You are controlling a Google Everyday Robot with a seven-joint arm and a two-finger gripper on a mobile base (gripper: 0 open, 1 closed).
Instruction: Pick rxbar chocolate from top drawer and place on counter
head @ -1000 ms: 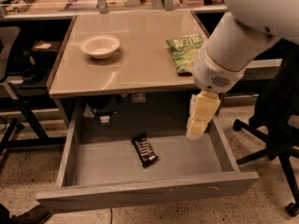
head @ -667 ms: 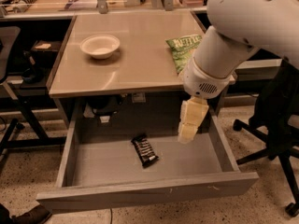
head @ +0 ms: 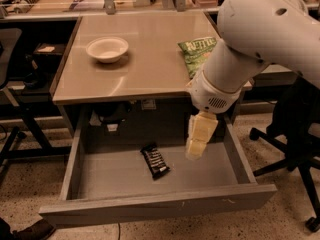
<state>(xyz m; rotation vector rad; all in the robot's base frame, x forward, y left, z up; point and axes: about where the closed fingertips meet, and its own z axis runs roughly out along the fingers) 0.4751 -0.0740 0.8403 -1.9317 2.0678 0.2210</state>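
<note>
The rxbar chocolate (head: 155,160), a small black wrapper with white lettering, lies flat on the floor of the open top drawer (head: 150,206), a little left of its middle. My gripper (head: 194,151) hangs from the white arm over the right half of the drawer, pointing down, to the right of the bar and apart from it. It holds nothing that I can see. The beige counter (head: 145,64) is right above the drawer.
A white bowl (head: 107,48) sits on the counter's left part and a green chip bag (head: 197,54) on its right part, partly behind my arm. A black office chair (head: 295,149) stands to the right of the drawer. A cluttered desk runs along the back.
My arm and gripper have moved left and a bit lower over the drawer, closer to the bar. The bar has not moved.
</note>
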